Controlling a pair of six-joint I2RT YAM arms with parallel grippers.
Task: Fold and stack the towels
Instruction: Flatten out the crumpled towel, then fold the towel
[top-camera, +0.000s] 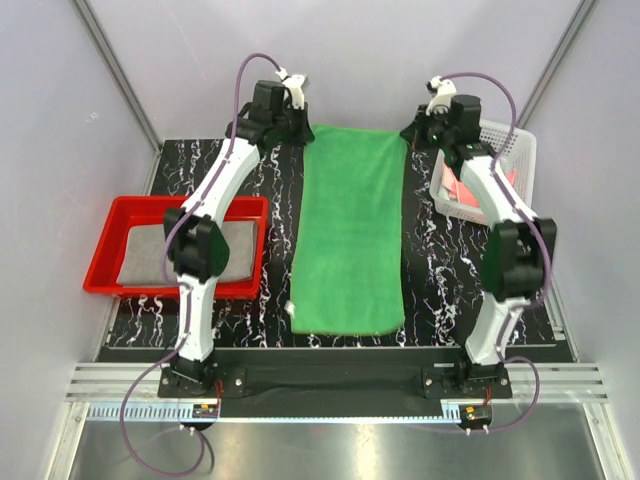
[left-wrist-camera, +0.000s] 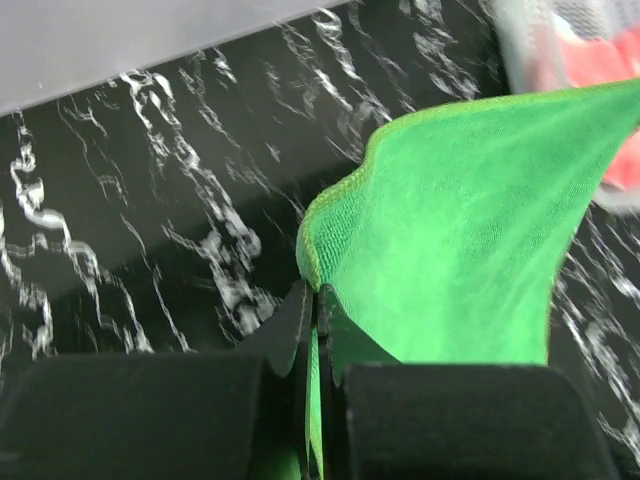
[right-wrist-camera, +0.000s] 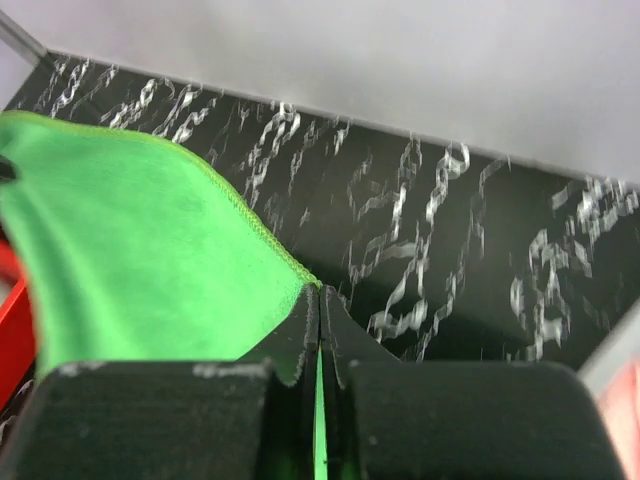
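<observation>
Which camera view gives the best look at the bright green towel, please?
The top external view: it shows the whole green towel, spread out lengthwise. The left wrist view shows only the corner pinched by the left gripper; the right wrist view, the corner in the right gripper.

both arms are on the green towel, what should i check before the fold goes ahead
1. left tool shut on the far left corner of the green towel: ok
2. right tool shut on its far right corner: ok
3. far end of the towel is lifted off the table: ok
4. red tray and white basket sit apart from the towel's sides: ok
5. grey towel lies flat in the tray: ok
6. how deep the cloth sits in each grip: cannot tell
</observation>
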